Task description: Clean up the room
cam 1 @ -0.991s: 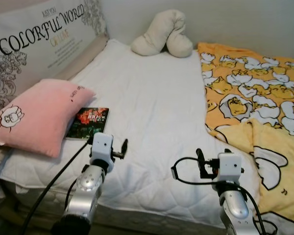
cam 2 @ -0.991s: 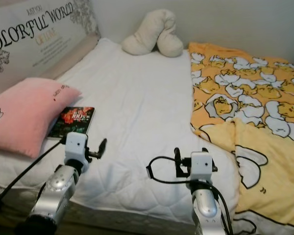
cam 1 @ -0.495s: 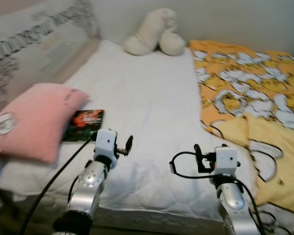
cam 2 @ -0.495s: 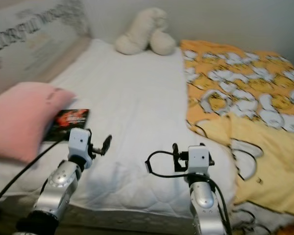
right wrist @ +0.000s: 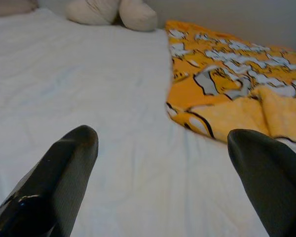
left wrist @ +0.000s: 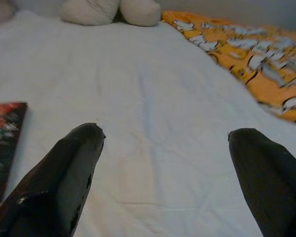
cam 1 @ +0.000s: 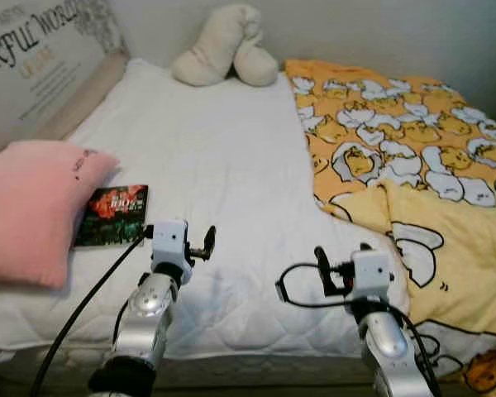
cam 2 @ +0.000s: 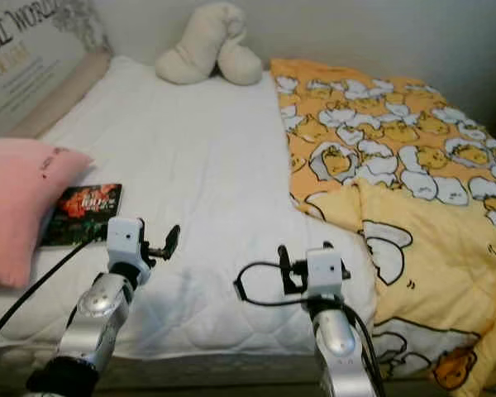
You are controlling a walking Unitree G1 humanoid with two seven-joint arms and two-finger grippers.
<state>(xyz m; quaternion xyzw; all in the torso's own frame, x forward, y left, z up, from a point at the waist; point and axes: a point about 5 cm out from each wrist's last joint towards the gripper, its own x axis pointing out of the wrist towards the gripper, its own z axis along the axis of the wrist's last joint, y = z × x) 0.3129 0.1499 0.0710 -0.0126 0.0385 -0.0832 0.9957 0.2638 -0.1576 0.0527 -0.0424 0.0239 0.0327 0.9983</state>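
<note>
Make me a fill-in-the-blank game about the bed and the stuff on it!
1. The dark paperback book lies right beside the soft ____ pillow.
2. The blanket with white cartoon ducks is mostly ____ in colour.
3. The cream plush toy sits at the far edge of the ____ quilted mattress.
4. The left gripper and right gripper both hover over the bed with jaws ____.

Missing words: pink; orange; white; open
</note>
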